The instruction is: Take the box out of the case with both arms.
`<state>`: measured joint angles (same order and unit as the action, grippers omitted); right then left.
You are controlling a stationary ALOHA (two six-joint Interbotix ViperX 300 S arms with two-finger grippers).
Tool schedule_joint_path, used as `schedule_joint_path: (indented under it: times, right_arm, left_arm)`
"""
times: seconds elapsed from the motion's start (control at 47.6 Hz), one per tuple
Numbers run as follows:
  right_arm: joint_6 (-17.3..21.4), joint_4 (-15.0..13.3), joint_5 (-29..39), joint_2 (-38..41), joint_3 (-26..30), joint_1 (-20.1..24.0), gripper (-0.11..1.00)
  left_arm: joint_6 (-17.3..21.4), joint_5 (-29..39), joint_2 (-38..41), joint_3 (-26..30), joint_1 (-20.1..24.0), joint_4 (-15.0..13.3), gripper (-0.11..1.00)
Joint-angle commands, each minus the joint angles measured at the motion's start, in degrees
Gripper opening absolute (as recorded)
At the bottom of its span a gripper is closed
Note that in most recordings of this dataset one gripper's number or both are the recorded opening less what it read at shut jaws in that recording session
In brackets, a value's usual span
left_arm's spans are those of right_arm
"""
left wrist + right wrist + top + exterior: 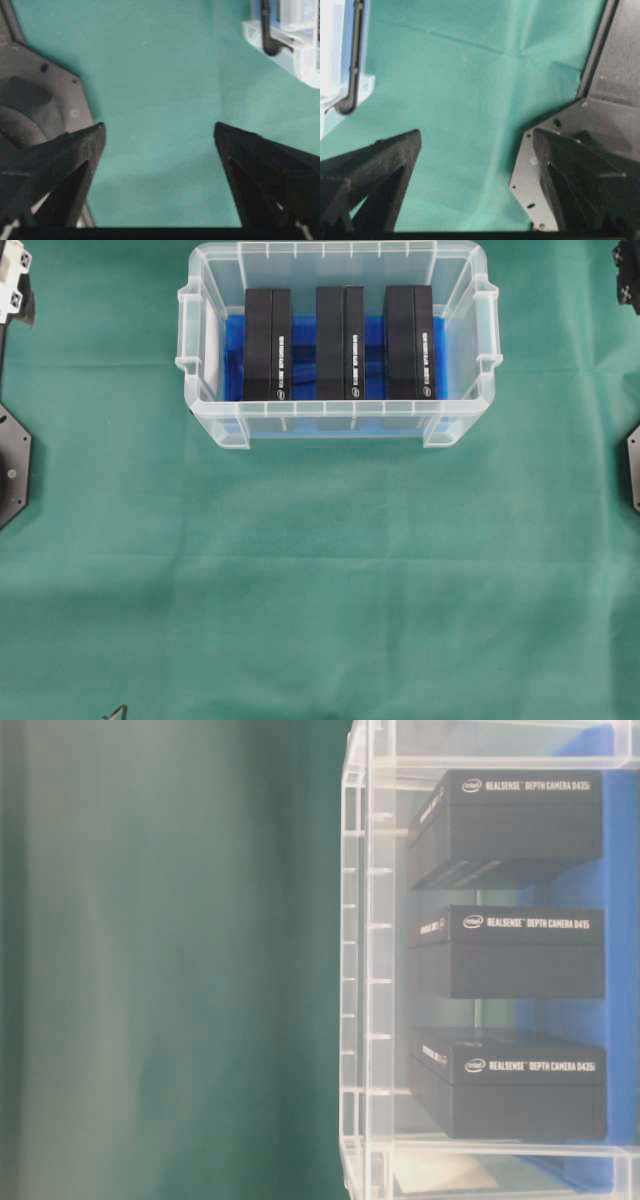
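Left pincer [160, 132] hangs over bare green cloth [320, 590] with both black fingers [70, 155] spread wide, nothing between them. Just to its left in the left wrist view sits the black base plate [35, 100] of its own arm; the case [338, 340] is well apart from it, up and to the right, only a clear corner with a blue edge showing there. Right pincer [475, 137] is likewise spread wide and holds nothing, over the same cloth; a black and silver base plate [540, 175] lies just beside its right finger, and the case edge is well off to its upper left. From overhead neither pincer is seen, only bits of the arms at the far left and right borders, so the case stands between the two arms, toward the far side of the counter. Inside the case, on the blue lining [375, 335], three black boxes stand side by side, apart from each other: left box [267, 345], middle box [340, 343], right box [409, 343]. In the table-level view, white print on the boxes reads RealSense Depth Camera. No box is touched by either pincer; all three are still in the case.
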<state>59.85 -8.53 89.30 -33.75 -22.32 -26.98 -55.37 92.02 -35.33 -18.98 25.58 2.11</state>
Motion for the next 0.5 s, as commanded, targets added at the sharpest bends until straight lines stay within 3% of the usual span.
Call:
schedule_joint_path:
  times: [0.0, 0.484]
  right_arm:
    - [0.35, -0.26, -0.26, -0.18, 0.7, -0.09, 0.97]
    - [1.49, -0.18, -0.18, -0.09, 0.7, -0.09, 0.97]
  left_arm:
    - [-0.26, -0.26, -0.09, 0.62, -0.18, 0.09, 0.91]
    - [-1.32, 0.7, 0.18, 0.62, 0.09, 0.09, 0.91]
